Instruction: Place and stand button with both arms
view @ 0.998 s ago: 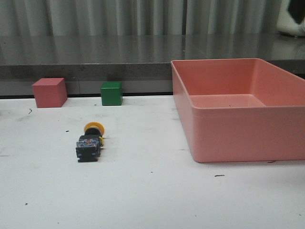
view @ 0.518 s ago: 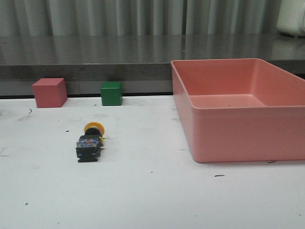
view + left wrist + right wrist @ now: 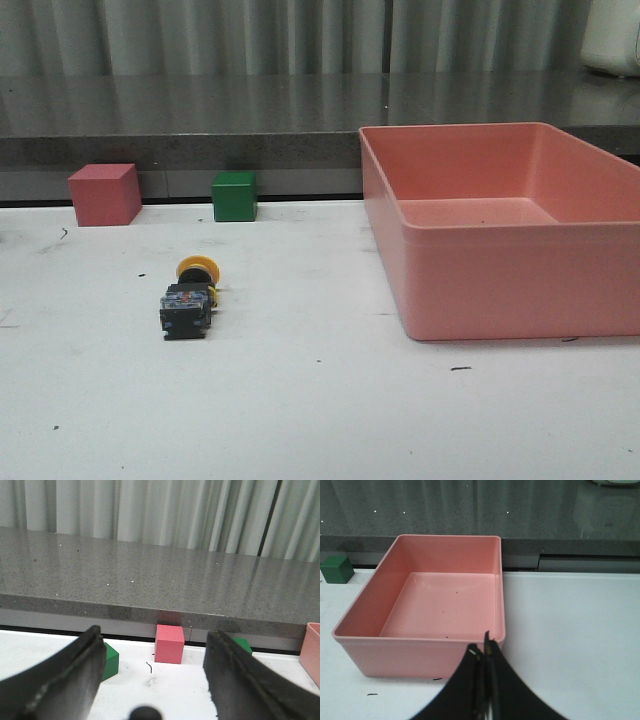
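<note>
The button (image 3: 188, 298) lies on its side on the white table, left of centre in the front view, its yellow cap (image 3: 197, 268) pointing to the back and its black body toward me. Neither arm shows in the front view. My left gripper (image 3: 155, 634) is open and empty, its fingers (image 3: 75, 675) wide apart high above the table, facing the pink cube (image 3: 169, 644). The button is out of the left wrist view. My right gripper (image 3: 483, 649) is shut and empty, near the front right corner of the pink bin (image 3: 420, 652).
A pink cube (image 3: 103, 194) and a green cube (image 3: 234, 196) stand at the back of the table by a grey ledge. A large pink bin (image 3: 500, 285) fills the right side. The left wrist view shows green cubes on either side of the pink one (image 3: 110, 660) (image 3: 242, 645).
A dark shape in the far top right corner of the front view has gone. The button, cubes and bin have not moved.
</note>
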You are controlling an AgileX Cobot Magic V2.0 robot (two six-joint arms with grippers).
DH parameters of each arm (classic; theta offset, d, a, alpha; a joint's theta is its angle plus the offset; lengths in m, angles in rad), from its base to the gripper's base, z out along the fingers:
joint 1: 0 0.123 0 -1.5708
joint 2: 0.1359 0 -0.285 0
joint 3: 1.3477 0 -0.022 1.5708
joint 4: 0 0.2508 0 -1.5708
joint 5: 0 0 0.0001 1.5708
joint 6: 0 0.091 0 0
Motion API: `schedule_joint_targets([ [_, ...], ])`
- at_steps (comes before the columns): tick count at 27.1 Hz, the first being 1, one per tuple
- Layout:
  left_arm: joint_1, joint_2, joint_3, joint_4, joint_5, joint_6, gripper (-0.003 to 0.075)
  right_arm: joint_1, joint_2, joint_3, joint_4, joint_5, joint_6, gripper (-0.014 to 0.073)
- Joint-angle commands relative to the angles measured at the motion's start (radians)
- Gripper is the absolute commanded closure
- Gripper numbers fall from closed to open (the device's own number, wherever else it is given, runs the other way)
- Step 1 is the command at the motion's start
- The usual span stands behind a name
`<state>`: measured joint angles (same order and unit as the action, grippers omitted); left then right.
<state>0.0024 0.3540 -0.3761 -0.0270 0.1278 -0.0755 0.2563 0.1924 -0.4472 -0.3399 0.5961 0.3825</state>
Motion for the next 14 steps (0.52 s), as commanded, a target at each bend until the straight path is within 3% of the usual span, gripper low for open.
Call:
schedule_joint_targets([
  [1,0.000,0.012,-0.037,-0.007,-0.087,0.000,0.0304,-0.008,0.008,-0.021,-0.030,-0.080,-0.007,0.0656],
  [8,0.000,0.016,-0.039,-0.009,-0.154,0.000,0.0304,-0.008,0.008,-0.021,-0.030,-0.080,-0.007,0.0656],
  [14,-0.002,0.114,-0.131,-0.009,-0.128,0.000,0.0304,-0.008,0.008,-0.021,-0.030,-0.080,-0.007,0.0656],
])
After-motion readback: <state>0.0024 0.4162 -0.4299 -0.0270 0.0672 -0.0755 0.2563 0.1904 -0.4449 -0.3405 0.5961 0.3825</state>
